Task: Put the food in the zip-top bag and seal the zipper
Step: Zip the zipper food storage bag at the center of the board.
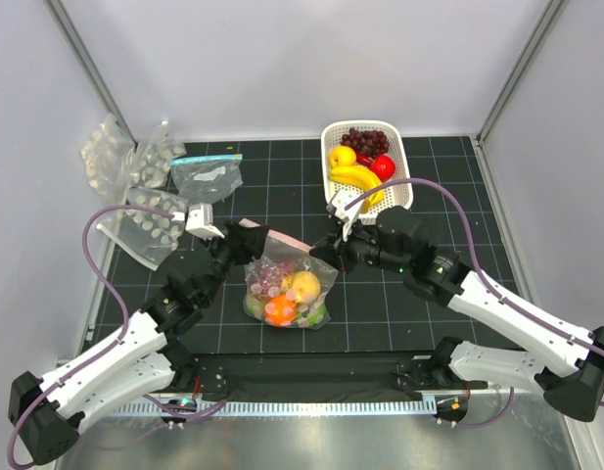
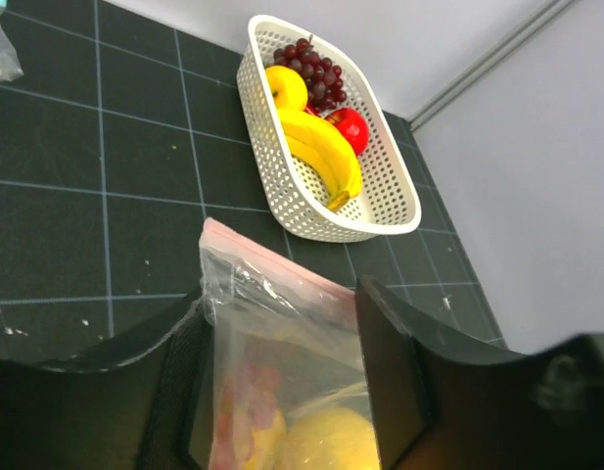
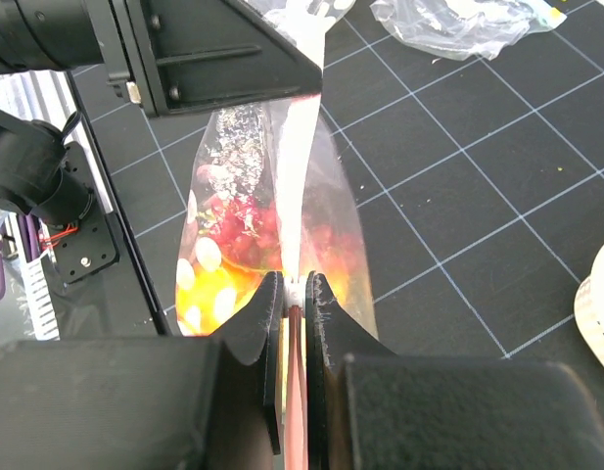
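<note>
Right hand [image 3: 295, 290] pinching the zipper [image 3: 299, 196] at one end, left hand [image 2: 282, 299] wide, fingers either side of the other top corner of the bag [image 2: 282, 377], bag holding fruit [image 1: 302, 287], mid-desk [image 1: 380, 313], basket [image 1: 407, 196] beyond.

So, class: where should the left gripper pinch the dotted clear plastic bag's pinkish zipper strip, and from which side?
Likely the free end of the zipper strip, from the left: it stands on edge between the left gripper's open fingers; the right gripper pinches the other end.
</note>
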